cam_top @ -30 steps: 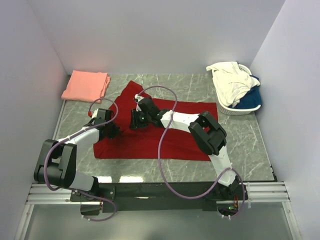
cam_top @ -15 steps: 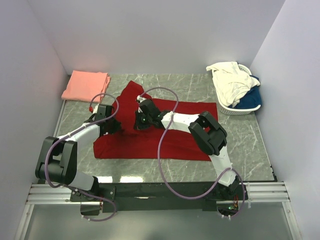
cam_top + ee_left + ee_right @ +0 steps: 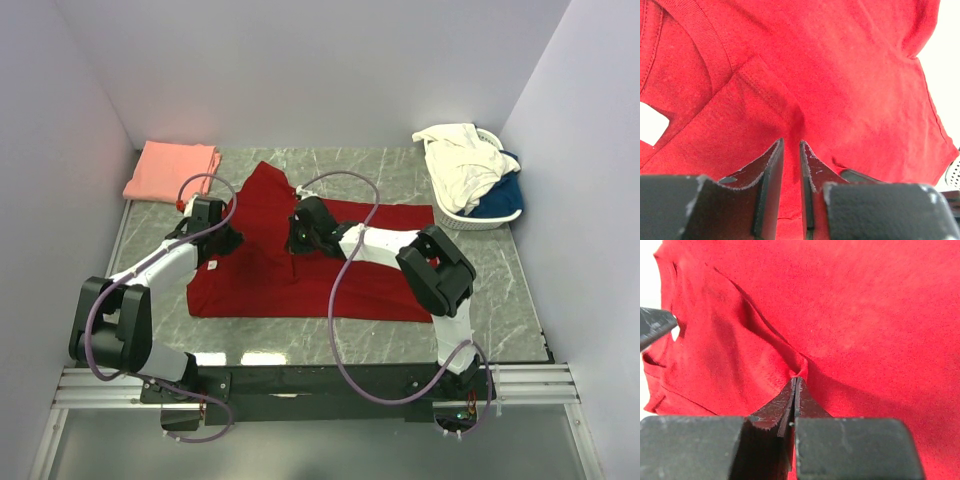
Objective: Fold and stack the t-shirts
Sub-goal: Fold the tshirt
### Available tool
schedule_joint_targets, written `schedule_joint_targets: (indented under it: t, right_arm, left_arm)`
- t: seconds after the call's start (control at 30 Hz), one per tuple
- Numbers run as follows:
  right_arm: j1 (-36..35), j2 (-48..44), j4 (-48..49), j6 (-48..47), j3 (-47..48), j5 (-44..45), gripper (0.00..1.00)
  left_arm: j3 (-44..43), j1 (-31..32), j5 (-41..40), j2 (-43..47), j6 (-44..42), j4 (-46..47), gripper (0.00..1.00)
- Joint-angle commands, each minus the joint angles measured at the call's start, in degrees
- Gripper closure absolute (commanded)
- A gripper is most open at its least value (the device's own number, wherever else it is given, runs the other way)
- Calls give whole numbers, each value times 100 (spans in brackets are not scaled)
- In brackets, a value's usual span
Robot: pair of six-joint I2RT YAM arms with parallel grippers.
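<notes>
The deep red t-shirt (image 3: 260, 285) lies spread across the middle of the table, with a small white neck label (image 3: 212, 265) near its left side. My left gripper (image 3: 225, 240) hovers just above the shirt's left part. In the left wrist view its jaws (image 3: 790, 142) stand a narrow gap apart, a raised crease of red cloth (image 3: 840, 65) just past the tips. My right gripper (image 3: 297, 238) is over the shirt's upper middle. In the right wrist view it (image 3: 796, 378) is shut, pinching a fold of the red cloth (image 3: 865, 315).
A folded salmon pink t-shirt (image 3: 172, 170) lies at the back left corner. At the back right a white slatted basket (image 3: 470, 222) holds a cream-white t-shirt (image 3: 455, 160) and a blue one (image 3: 505, 195). Walls close in on three sides.
My right gripper shut on the red cloth and pulled it right. My left gripper moved toward the back and its jaws parted a little. The shirt's upper left now lies flatter.
</notes>
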State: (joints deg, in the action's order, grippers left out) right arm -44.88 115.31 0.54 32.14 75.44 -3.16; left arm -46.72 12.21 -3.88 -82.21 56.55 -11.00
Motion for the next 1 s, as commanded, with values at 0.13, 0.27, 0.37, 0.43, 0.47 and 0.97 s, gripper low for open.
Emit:
schedule_joint_targets:
  t: [0.13,0.27,0.37,0.43,0.47,0.97]
  right_arm:
    - [50,-202,193,170,50,438,97]
    - [190,-324,-18,301,-2,710,80]
    - [357,-630,-53,415,-274,782,59]
    - [524,-825,-167,407,-398,799,52]
    - [577,-1008,-255,355,-477,834,47]
    - [2229,-1151,-317,-129,-206,-396,46]
  left_arm:
    - [-30,19,-16,109,-66,37,75]
    - [-249,19,-51,4,-65,46,74]
    - [-653,10,-227,-180,-101,19,70]
    - [-1064,10,-419,-408,-162,81,65]
    - [-1250,10,-508,-514,-232,81,63]
    - [-5688,-34,-421,-4169,-2982,100,38]
